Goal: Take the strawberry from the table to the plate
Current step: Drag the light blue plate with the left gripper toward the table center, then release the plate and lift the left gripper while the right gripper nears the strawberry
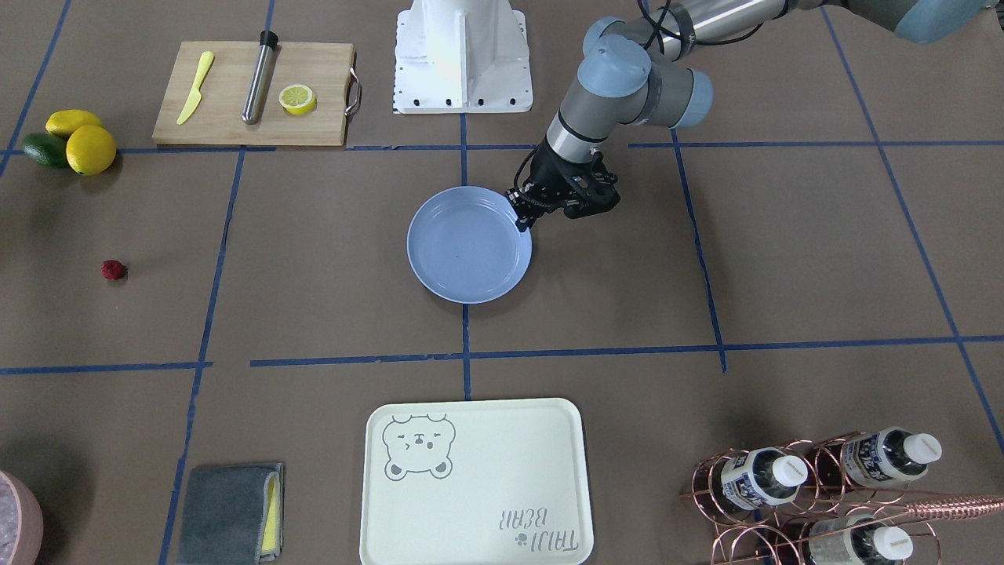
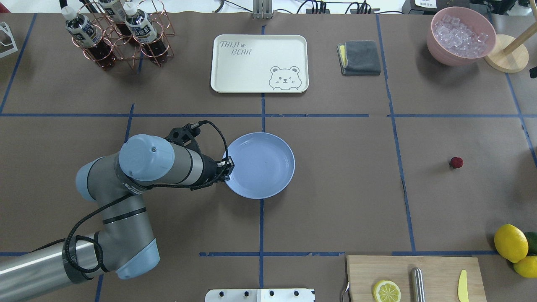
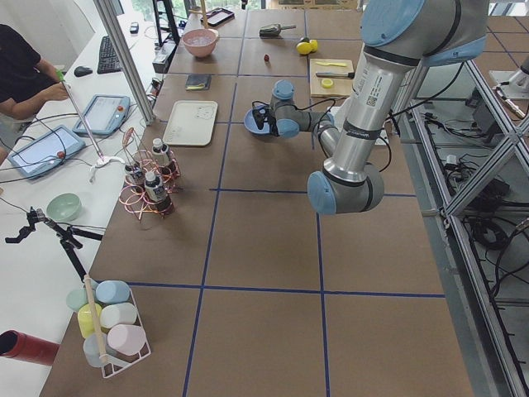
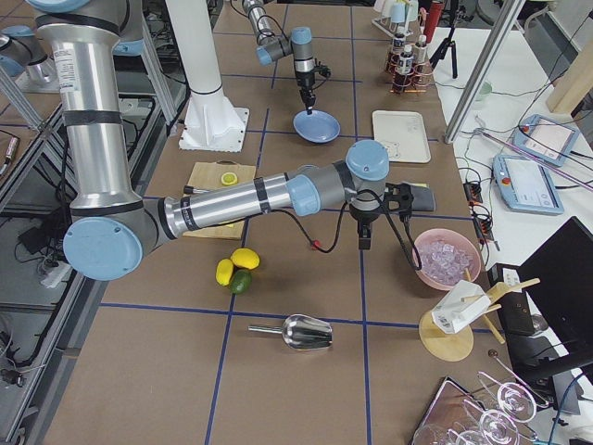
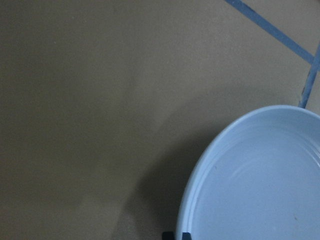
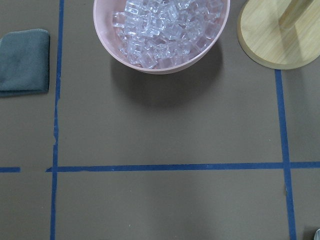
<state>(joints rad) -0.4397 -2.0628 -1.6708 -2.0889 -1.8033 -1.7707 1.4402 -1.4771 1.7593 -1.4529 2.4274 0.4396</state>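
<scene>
The strawberry point(image 1: 114, 270) is a tiny dark-red berry lying alone on the brown table point(image 1: 329, 259), far out on the right arm's side; it also shows in the overhead view point(image 2: 456, 162). The light-blue plate point(image 1: 471, 255) is held at the table's middle point(image 2: 262, 165) with nothing on it. My left gripper point(image 1: 522, 222) is at the plate's rim on the left arm's side and shut on it; the left wrist view shows that rim point(image 5: 200, 175) between the tips. My right gripper point(image 4: 364, 243) hangs near the ice bowl, and it is open.
A cutting board point(image 1: 227, 118) with a knife, a steel rod and a lemon half sits near the robot's base. Lemons point(image 1: 90, 149) lie beside the cutting board. A cream tray point(image 1: 502, 455), a grey cloth point(image 1: 223, 514), a bottle rack point(image 1: 823, 486) and a pink ice bowl point(image 2: 461, 35) line the far side.
</scene>
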